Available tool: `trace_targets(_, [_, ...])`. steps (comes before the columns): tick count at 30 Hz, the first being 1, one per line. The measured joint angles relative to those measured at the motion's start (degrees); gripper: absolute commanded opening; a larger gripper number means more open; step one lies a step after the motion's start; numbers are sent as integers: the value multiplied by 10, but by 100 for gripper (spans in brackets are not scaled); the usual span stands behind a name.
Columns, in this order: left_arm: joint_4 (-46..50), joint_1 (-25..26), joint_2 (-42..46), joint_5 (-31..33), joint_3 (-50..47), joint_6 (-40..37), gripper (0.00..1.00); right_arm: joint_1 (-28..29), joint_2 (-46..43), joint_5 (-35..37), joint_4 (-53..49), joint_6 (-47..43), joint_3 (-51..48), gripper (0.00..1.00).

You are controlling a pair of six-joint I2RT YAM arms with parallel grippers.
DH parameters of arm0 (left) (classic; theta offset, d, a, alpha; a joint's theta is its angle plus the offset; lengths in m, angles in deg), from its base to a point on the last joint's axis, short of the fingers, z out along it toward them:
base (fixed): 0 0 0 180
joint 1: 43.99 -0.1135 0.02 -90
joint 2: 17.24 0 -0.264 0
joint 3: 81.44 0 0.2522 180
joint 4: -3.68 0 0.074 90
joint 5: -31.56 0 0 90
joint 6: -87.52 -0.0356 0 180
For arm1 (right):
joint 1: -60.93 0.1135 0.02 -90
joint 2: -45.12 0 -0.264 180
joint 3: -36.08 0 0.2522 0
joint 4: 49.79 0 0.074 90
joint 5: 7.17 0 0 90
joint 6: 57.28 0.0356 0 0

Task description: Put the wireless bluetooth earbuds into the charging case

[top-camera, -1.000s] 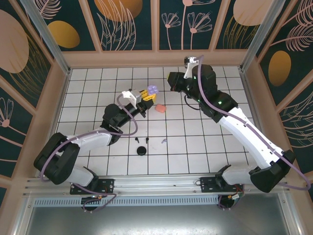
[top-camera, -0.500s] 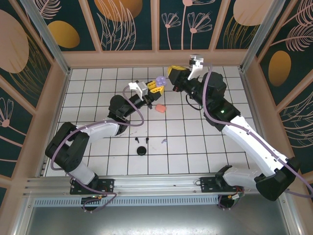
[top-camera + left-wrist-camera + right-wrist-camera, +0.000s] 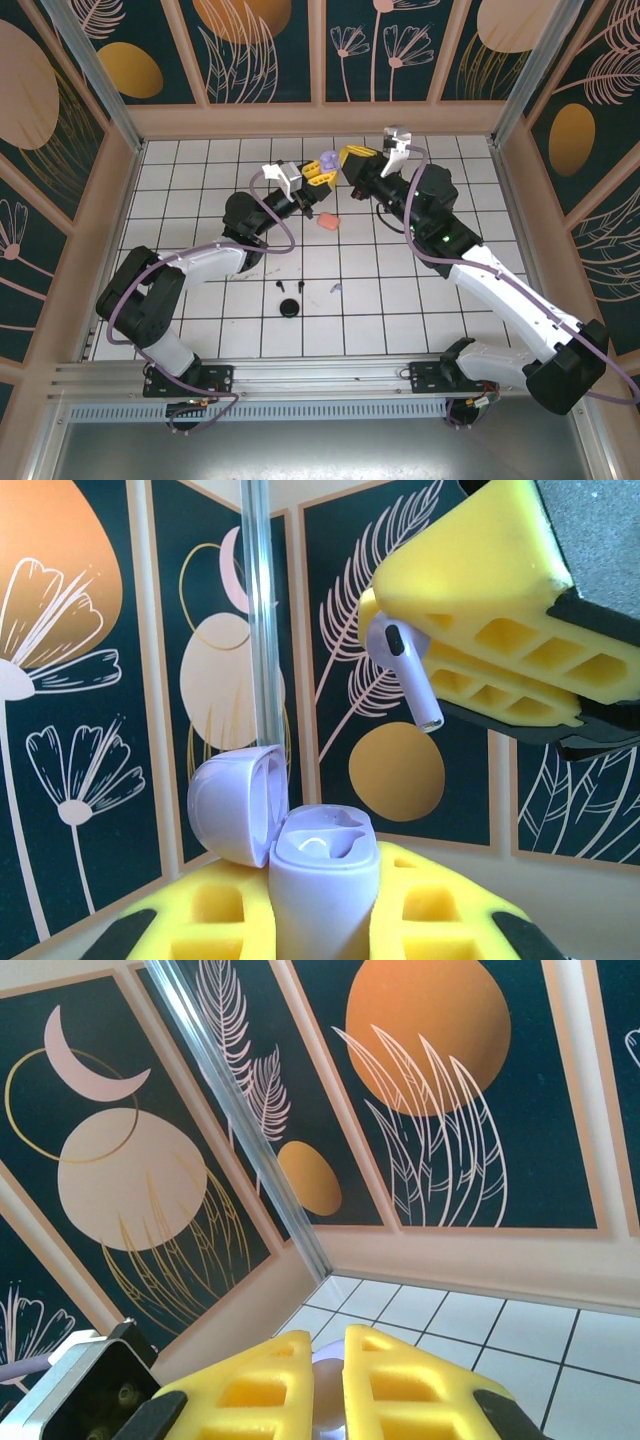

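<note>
Nearest the arm bases, a black case (image 3: pixel 290 307) lies on the white-tiled tabletop (image 3: pixel 420 300). Two black earbuds (image 3: pixel 281 287) lie just beyond it, with a loose lilac earbud (image 3: pixel 336 288) to their right. Farther out, a salmon case (image 3: pixel 327 222) sits alone on the tiles. Beyond that, both arms are raised and their tools come together above the far rows.

The left tool (image 3: pixel 318 173) is clamped on the lilac case (image 3: pixel 322 880), which stands upright between its yellow fingers (image 3: pixel 205 920). The lid (image 3: pixel 235 805) is swung open to the left. A pale shape lies in the open top, too unclear to name.

The right tool (image 3: pixel 346 160) pinches the held earbud (image 3: pixel 405 670), also lilac, its stem slanting down and to the right in the left wrist view. It hangs above and to the right of the case mouth, apart from it. In the right wrist view a sliver of lilac shows between that tool's nearly closed fingers.
</note>
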Motion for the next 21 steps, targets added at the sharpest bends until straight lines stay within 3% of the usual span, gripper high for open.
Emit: trace_targets(21, [2, 0, 0, 0, 0, 7, 0, 10, 41, 0, 17, 0, 0, 11])
